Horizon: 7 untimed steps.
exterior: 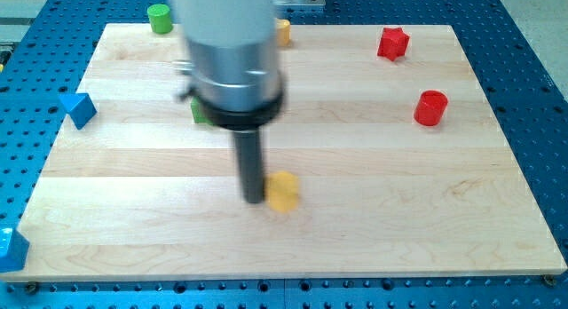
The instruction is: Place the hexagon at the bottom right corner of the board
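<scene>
A yellow hexagon block point(283, 192) lies on the wooden board point(399, 194), a little below the board's middle. My tip point(254, 199) stands right at the hexagon's left side, touching or nearly touching it. The arm's grey body point(229, 51) rises above the rod and hides part of the board's upper middle.
A green cylinder point(160, 18) sits at the top left edge. A second yellow block point(282, 31) is at the top middle. A red star point(392, 43) and a red cylinder point(430, 107) are at the right. A blue triangle point(79, 108) sits at the left edge, a blue block point(11, 248) at the bottom left corner. A green block point(201, 112) peeks from behind the arm.
</scene>
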Tool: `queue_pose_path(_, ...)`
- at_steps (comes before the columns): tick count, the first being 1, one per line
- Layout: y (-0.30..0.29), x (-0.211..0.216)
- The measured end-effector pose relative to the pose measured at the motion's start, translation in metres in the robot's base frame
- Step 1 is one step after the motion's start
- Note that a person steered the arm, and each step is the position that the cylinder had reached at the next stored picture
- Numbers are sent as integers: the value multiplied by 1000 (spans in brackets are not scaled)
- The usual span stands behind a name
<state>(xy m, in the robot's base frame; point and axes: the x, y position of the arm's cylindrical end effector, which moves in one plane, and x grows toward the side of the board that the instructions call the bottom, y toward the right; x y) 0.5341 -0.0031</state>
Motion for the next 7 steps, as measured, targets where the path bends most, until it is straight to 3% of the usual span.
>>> queue_pose_path(2,-21,8)
queue_pose_path(4,142,9)
queue_pose_path(6,185,3)
queue_pose_path(7,142,-58)
